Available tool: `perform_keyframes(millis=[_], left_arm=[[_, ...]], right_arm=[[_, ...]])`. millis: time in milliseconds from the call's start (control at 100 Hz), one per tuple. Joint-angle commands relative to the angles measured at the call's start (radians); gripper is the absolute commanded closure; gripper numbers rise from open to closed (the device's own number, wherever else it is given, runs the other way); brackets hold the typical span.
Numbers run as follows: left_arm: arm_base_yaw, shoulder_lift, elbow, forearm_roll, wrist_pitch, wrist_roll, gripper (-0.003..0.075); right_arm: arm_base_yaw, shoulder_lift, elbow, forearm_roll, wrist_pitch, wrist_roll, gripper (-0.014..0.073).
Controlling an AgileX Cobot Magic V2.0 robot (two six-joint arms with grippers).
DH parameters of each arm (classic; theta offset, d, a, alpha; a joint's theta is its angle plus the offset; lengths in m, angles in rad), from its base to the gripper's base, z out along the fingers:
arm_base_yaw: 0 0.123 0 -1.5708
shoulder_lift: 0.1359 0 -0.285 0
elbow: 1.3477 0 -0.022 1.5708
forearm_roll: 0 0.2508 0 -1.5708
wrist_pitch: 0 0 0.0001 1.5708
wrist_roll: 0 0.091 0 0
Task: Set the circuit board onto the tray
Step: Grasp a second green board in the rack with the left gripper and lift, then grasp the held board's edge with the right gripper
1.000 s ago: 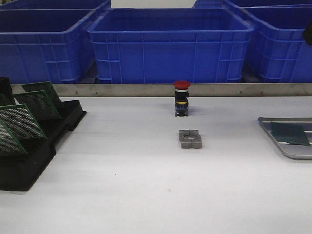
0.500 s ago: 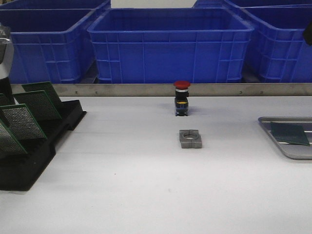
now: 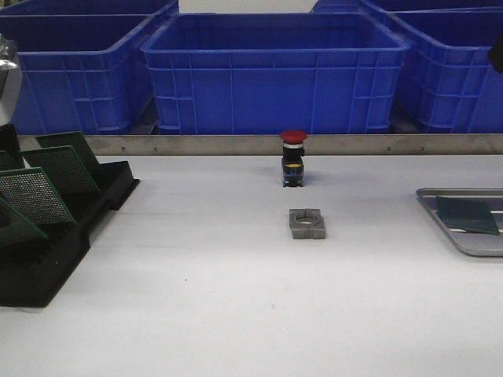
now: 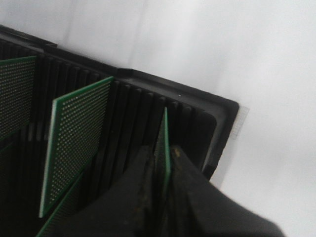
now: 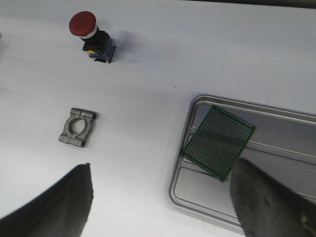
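Observation:
My left gripper [image 4: 163, 160] is shut on a green circuit board [image 4: 166, 129], seen edge-on between the two dark fingers [image 4: 142, 173]. The board stands over the slots of the black rack [image 4: 133, 106], near its end wall. Other green boards [image 3: 35, 195] lean in the rack [image 3: 110, 188] at the front view's left. The silver tray [image 3: 464, 245] lies at the right edge with one green board [image 3: 465, 214] flat on it. My right gripper [image 5: 162, 165] is open and empty above the table, beside the tray's [image 5: 197, 210] near corner and that board [image 5: 219, 140].
A red push-button [image 3: 293, 157] stands mid-table, with a grey metal clamp block [image 3: 306, 223] in front of it. Big blue bins [image 3: 275, 71] line the back behind a metal rail. Part of my left arm [image 3: 6, 78] shows at the far left above the rack.
My left arm has come into view at the far left above the rack. The nearest boards in the rack have shifted slightly. The right side has not changed.

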Motion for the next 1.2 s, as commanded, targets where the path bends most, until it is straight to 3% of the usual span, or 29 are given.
perform_keyframes(millis=[0, 260, 420, 560, 720, 980, 1190], left_arm=[[0.002, -0.059, -0.025, -0.035, -0.016, -0.026, 0.0741], [0.002, -0.230, -0.025, -0.045, 0.057, -0.026, 0.0741], [-0.020, -0.314, -0.025, -0.138, 0.083, -0.026, 0.0741], [-0.109, -0.332, -0.025, -0.266, 0.083, -0.019, 0.0741], [-0.234, -0.330, -0.025, -0.294, 0.065, -0.019, 0.0741], [-0.395, -0.328, -0.025, -0.417, -0.020, -0.019, 0.0740], [-0.475, -0.273, -0.025, -0.463, -0.025, -0.019, 0.0740]], right_arm=[[0.001, -0.038, -0.025, 0.029, -0.020, -0.035, 0.0004], [0.001, -0.135, -0.025, 0.037, -0.009, -0.075, 0.0004], [0.040, -0.190, -0.025, 0.044, 0.042, -0.090, 0.0004], [0.160, -0.221, -0.023, 0.044, 0.089, -0.172, 0.0004], [0.333, -0.225, -0.008, 0.044, 0.112, -0.252, 0.0004], [0.599, -0.225, 0.103, 0.044, 0.010, -0.483, 0.0004], [0.706, -0.197, 0.158, 0.089, -0.052, -0.551, 0.0004]])
